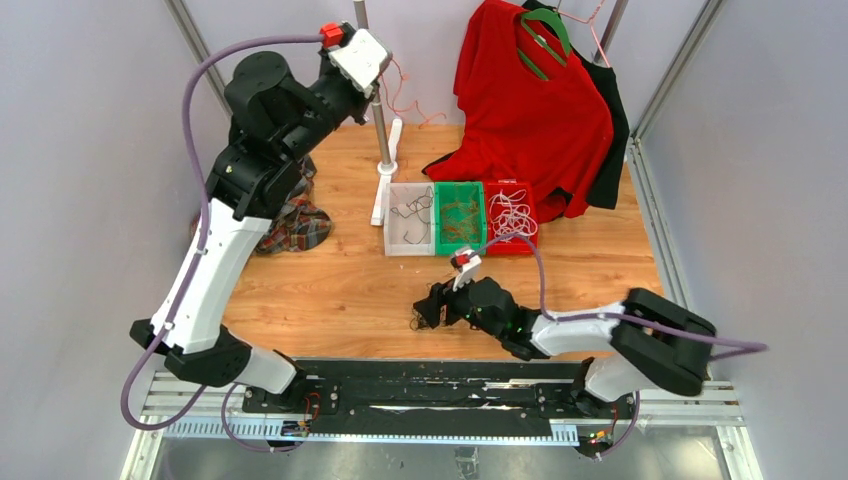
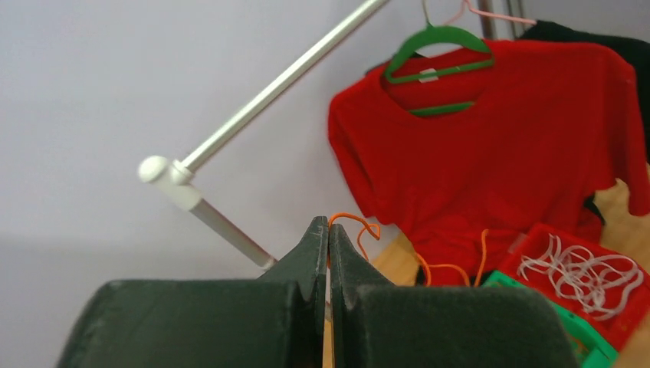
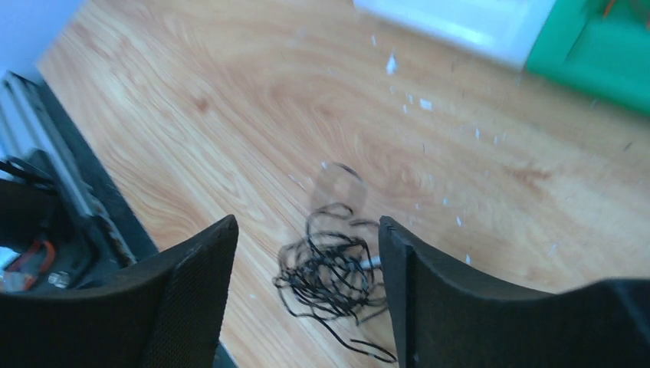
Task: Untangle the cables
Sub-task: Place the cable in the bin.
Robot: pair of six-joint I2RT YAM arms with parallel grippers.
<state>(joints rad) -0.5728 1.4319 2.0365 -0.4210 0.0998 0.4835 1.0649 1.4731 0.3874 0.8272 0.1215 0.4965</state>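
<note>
My left gripper (image 1: 380, 88) is raised high beside the metal pole, shut on a thin orange cable (image 1: 402, 98) that hangs down from it. In the left wrist view the jaws (image 2: 328, 230) pinch that orange cable (image 2: 354, 222). My right gripper (image 1: 424, 312) is low over the table, open, with a tangled bunch of black cable (image 3: 331, 267) lying on the wood between its fingers (image 3: 203, 261), untouched. Black cables (image 1: 412, 212) lie in the white bin (image 1: 410, 250), orange-brown cables (image 1: 460, 218) in the green bin (image 1: 460, 250), and white cables (image 1: 512, 215) in the red bin (image 1: 515, 251).
A red shirt (image 1: 535, 110) on a green hanger (image 1: 545, 30) hangs at the back over a black garment (image 1: 615, 140). The metal pole (image 1: 378, 110) stands on a white base left of the bins. A plaid cloth (image 1: 300, 225) lies under the left arm.
</note>
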